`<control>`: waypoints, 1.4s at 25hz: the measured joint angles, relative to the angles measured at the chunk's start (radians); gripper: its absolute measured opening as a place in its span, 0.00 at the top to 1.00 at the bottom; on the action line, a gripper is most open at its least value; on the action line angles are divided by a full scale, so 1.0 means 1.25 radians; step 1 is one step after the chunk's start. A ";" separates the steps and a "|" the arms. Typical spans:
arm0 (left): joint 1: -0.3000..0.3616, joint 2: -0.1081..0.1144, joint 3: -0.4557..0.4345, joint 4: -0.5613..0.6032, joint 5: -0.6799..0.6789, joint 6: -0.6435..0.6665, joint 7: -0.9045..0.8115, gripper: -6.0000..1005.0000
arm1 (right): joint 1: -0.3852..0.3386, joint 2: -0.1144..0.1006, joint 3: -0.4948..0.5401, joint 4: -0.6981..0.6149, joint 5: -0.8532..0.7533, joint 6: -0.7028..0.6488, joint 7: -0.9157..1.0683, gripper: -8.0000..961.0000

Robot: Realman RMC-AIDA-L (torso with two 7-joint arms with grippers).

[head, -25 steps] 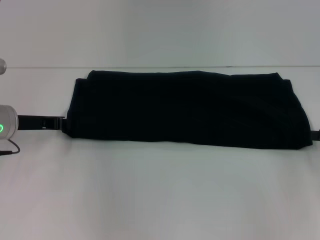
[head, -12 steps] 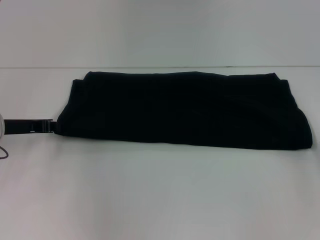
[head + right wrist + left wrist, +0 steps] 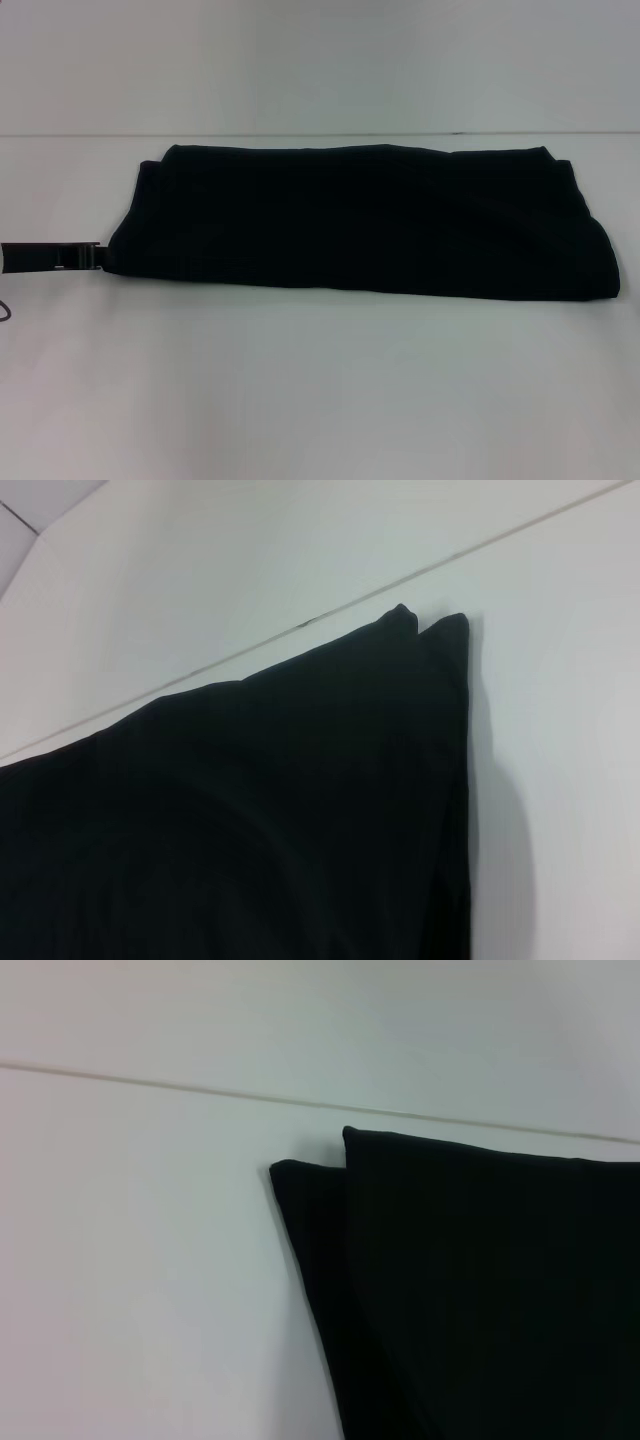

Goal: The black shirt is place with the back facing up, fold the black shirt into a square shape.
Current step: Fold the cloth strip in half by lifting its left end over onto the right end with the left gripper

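A large black shirt (image 3: 360,222) lies flat on a white table (image 3: 320,390), folded into a long, wide band that runs across the middle of the table from the robot's left to its right. The far edge of the band sits close to the seam between two white panels of the table top.

The left gripper (image 3: 96,256) comes in low from the left edge of the head view, a thin dark bar lying just above the table. Its tip meets the near left corner of the shirt, where the cloth is drawn out into a slight point. Its fingers are pressed together.

The left wrist view shows the shirt's far left corner (image 3: 310,1185), two layers of cloth stacked with the lower one peeking out beside the upper.

The right gripper is out of the head view. The right wrist view shows only the shirt's far right corner (image 3: 430,630), again two layers ending in neighbouring points
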 joint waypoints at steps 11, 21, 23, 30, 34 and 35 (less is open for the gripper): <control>-0.002 -0.003 0.010 -0.004 0.000 -0.001 0.008 1.00 | 0.021 0.003 0.007 0.000 0.026 0.006 0.003 0.86; -0.011 -0.004 0.010 -0.007 -0.006 -0.003 0.018 1.00 | 0.033 0.002 -0.011 0.001 0.024 0.007 0.035 0.63; -0.013 -0.004 0.012 -0.010 -0.006 -0.003 0.018 1.00 | 0.033 0.000 -0.023 0.001 0.024 0.010 0.047 0.61; -0.017 -0.004 0.018 -0.011 -0.006 -0.008 0.019 1.00 | 0.036 0.003 -0.090 0.010 0.022 0.058 0.088 0.54; -0.019 -0.003 0.018 -0.011 -0.006 -0.009 0.019 1.00 | 0.047 0.015 -0.121 0.011 0.022 0.089 0.088 0.54; -0.020 -0.003 0.018 -0.012 -0.006 -0.009 0.019 1.00 | 0.051 0.018 -0.124 0.011 0.022 0.092 0.087 0.54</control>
